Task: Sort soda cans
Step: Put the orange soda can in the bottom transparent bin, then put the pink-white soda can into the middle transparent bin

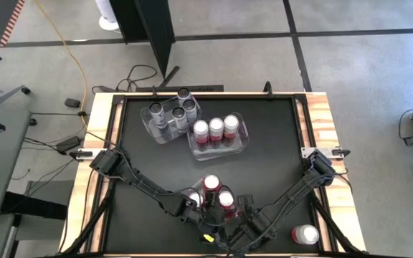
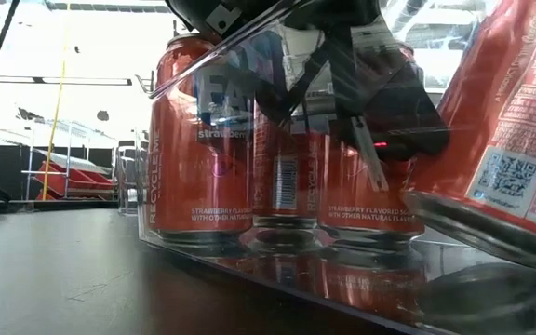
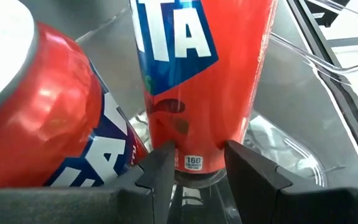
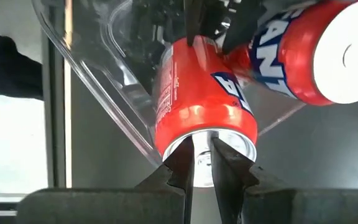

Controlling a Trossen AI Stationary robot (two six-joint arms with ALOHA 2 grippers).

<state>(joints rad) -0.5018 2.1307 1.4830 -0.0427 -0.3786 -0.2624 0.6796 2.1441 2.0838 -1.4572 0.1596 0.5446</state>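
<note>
Sorting well along; grey cans [image 1: 173, 112] binned far left, three red cans [image 1: 216, 129] binned beside them; left gripper [image 3: 194, 165] fingers narrowly astride a near red can [image 3: 204, 81]; right gripper [image 4: 202, 163] nearly closed; lone can [image 1: 306, 234] waiting near right.

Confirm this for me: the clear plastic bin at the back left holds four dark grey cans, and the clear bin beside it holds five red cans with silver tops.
Wrong on one count. The high view shows the clear plastic bin beside the back-left clear bin holding three red cans with silver tops, not five. The four dark grey cans in the back-left bin are as you said.
</note>
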